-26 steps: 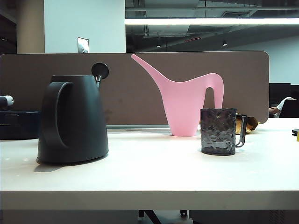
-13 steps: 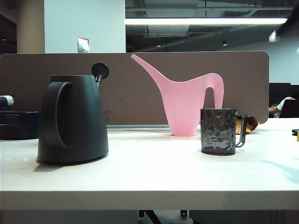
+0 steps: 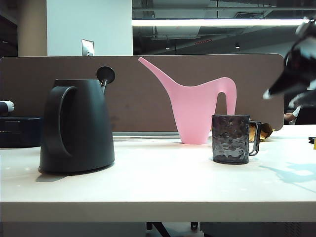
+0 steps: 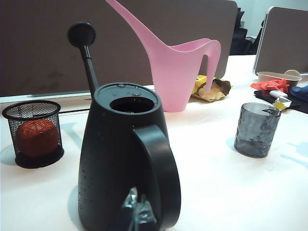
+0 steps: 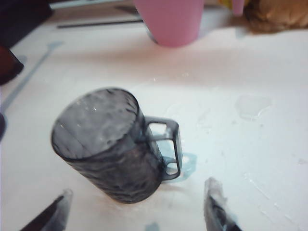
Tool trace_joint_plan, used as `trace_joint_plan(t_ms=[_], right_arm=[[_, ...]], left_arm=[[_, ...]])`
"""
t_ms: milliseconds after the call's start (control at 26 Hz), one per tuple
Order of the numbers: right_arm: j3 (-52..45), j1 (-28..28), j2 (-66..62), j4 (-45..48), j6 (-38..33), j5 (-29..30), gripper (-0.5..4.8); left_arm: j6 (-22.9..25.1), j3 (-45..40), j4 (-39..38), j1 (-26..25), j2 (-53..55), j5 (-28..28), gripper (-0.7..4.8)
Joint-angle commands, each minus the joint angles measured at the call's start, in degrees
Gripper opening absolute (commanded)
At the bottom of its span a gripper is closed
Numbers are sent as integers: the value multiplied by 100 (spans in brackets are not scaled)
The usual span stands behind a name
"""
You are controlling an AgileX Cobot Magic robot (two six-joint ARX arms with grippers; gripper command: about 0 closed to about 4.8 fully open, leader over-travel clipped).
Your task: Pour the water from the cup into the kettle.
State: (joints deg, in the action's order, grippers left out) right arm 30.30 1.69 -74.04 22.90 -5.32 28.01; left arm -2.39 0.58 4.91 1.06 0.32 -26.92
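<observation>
Now, my view of the table:
Right gripper (image 5: 137,209): my jaws stand spread wide with nothing between them; in my right wrist view the two fingertips (image 5: 215,202) sit on either side of the cup's base, clear of it. In the exterior view this gripper (image 3: 289,86) hangs blurred in the air, up and to the right of the cup, not touching it.
Left gripper (image 4: 137,216): only its tips show in my left wrist view, just in front of the kettle's loop handle; its jaws are shut on nothing.
Cup (image 3: 231,138): upright on the white table (image 3: 158,190), its thin handle turned to the right in the exterior view, just in front of the pink watering can (image 3: 197,106).
Kettle (image 3: 76,126): upright on the left of the exterior view, well apart from the cup, top opening uncovered, disc knob on its stem above and behind it.
Mesh basket (image 4: 32,132): black, beside the kettle, with an orange ball inside.
Table surface: faint wet patches near the cup in the right wrist view.
</observation>
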Motion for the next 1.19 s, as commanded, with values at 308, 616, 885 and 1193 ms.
trace_joint_plan(t_ms=[308,616,885,1193], right_arm=[[20,-9,-1683,1635,22,-101,360],[39,-9,-2267,2455,20,-109,355],[431,-61,-2581,2490,-57,-107,355],[909,-391,-3091,2492,-68,-374,301]], left_arm=[[2,11,28,4,4,-33,-5],[2,11,28,4,4,-31,-5],[2,11,26,4,4,-31,-5],[4,11,-11,4,4,-28,-5]])
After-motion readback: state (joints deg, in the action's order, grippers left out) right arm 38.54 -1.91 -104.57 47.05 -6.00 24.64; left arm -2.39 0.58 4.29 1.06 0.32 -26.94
